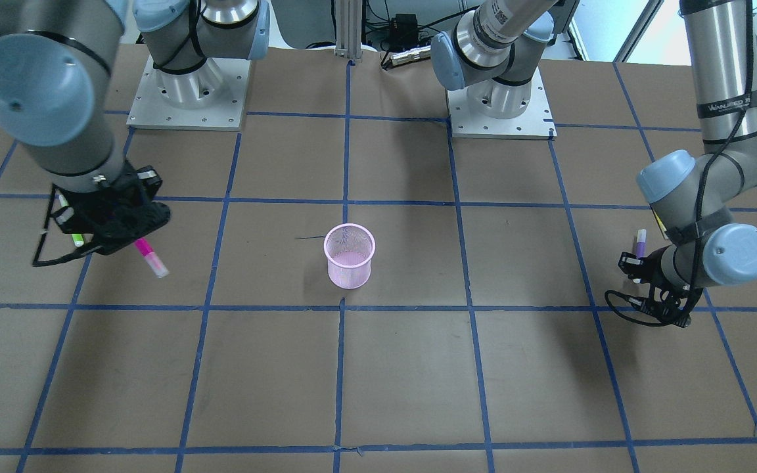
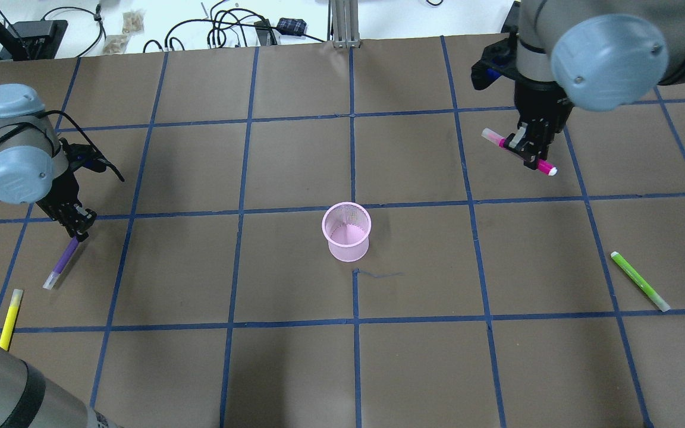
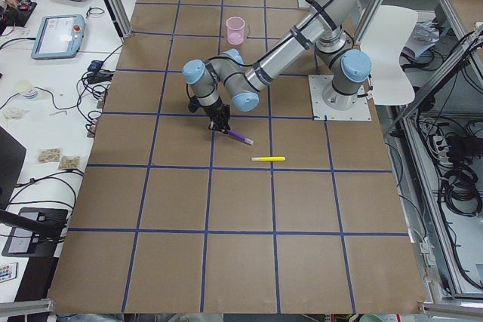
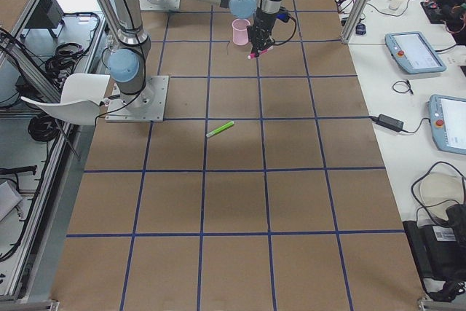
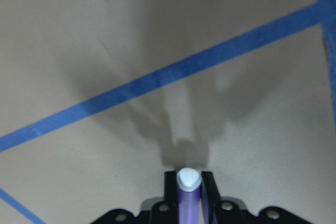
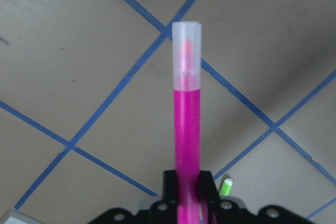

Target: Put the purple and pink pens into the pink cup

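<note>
Close by the left edge of the brown taped table point(image 2: 271, 368), the left gripper point(image 2: 79, 233) pinches the slim purple pen point(image 2: 66, 257) by one end. Mid-table, the pink mesh cup point(image 2: 346, 233) stands upright. Towards the far right corner, the right gripper point(image 2: 530, 151) clamps the bright pink pen point(image 2: 543, 166) mid-barrel.

Bright even light, soft shadows, sharp

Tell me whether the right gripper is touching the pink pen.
Touching. In the right wrist view the right gripper clamps the pink pen from both sides, with no gap showing; the overhead view shows the pen gripped too.
</note>
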`<action>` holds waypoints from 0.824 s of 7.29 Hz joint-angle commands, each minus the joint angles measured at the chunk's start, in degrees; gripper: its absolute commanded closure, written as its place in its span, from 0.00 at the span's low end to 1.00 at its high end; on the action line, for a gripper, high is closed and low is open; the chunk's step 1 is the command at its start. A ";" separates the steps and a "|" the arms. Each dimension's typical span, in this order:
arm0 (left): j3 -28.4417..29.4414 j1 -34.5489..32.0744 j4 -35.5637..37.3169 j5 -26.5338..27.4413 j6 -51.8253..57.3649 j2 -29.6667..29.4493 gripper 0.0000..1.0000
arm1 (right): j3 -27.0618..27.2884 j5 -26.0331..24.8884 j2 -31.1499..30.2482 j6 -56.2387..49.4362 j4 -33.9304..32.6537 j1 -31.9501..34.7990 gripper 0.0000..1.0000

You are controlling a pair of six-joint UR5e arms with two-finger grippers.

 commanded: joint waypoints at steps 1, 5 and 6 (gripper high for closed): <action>0.59 -0.19 -1.59 -5.33 -0.34 3.96 1.00 | -0.18 -8.64 3.11 1.21 -0.09 12.81 1.00; 0.94 -0.28 -4.15 -15.43 -1.04 11.51 1.00 | -0.27 -11.75 8.02 2.87 0.44 24.61 1.00; 1.03 -0.36 -4.76 -17.72 -1.04 12.66 1.00 | -0.62 -13.16 8.91 2.88 0.53 27.08 1.00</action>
